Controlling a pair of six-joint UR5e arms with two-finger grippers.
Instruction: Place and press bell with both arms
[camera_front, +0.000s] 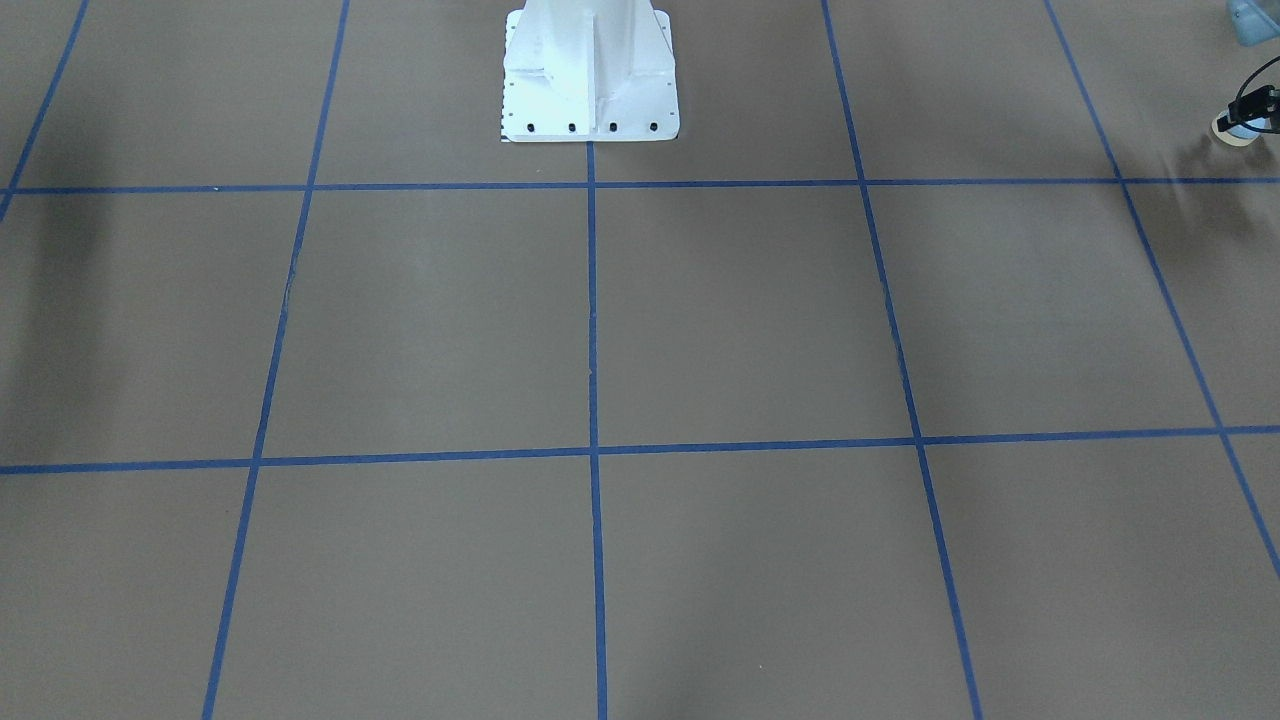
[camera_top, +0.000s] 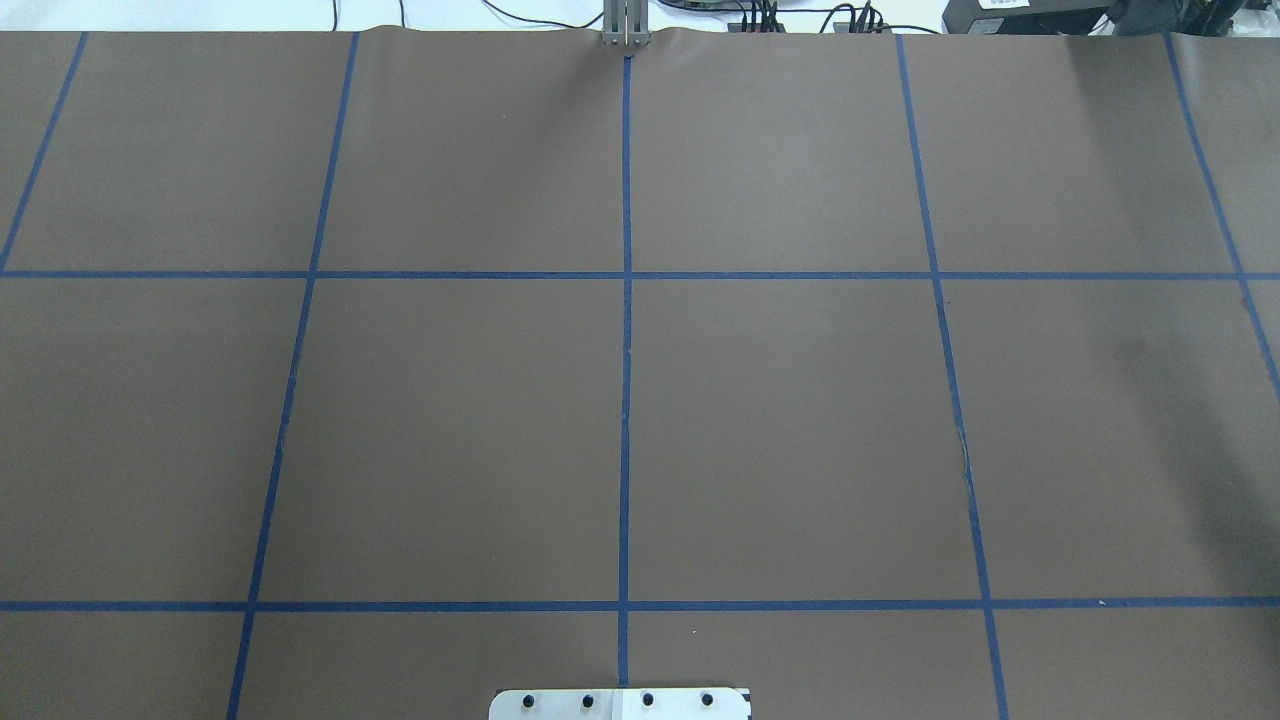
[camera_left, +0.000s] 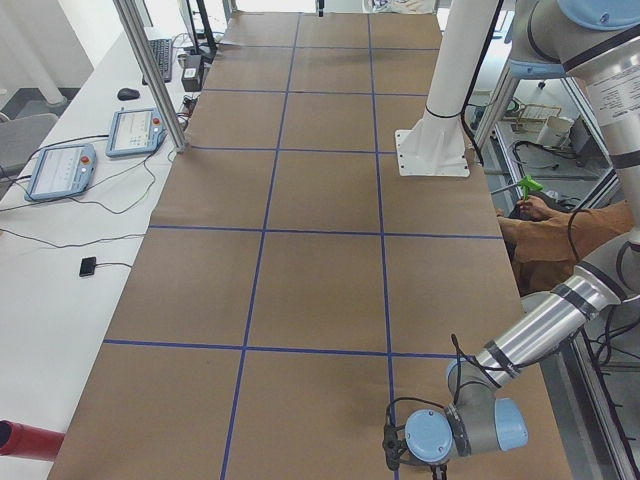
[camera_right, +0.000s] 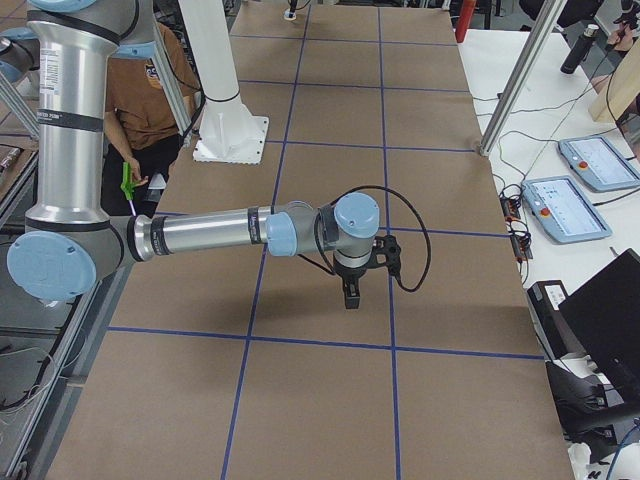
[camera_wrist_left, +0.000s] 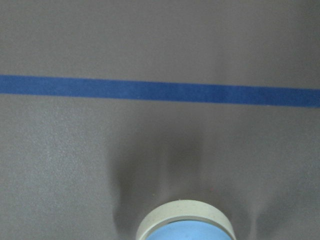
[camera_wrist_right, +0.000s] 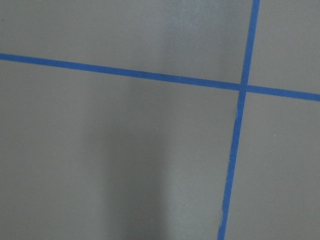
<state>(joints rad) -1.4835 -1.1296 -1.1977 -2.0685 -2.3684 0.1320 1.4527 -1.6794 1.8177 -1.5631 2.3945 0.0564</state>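
Note:
The bell (camera_front: 1236, 130), light blue with a cream base, shows at the far right edge of the front-facing view, under the black fingers of my left gripper (camera_front: 1247, 116). The gripper is still open around it, and it casts a shadow to one side on the brown table. In the left wrist view the bell (camera_wrist_left: 186, 224) fills the bottom centre, with a blue tape line beyond it. In the exterior left view the left gripper (camera_left: 393, 447) is at the table's near end. My right gripper (camera_right: 350, 298) points down over the table in the exterior right view. It is open.
The white pedestal (camera_front: 590, 80) stands at the robot's side of the table (camera_top: 450, 430), which has a blue tape grid. A seated operator (camera_right: 150, 100) is beside the pedestal. Tablets (camera_left: 60, 170) and cables lie on the side bench.

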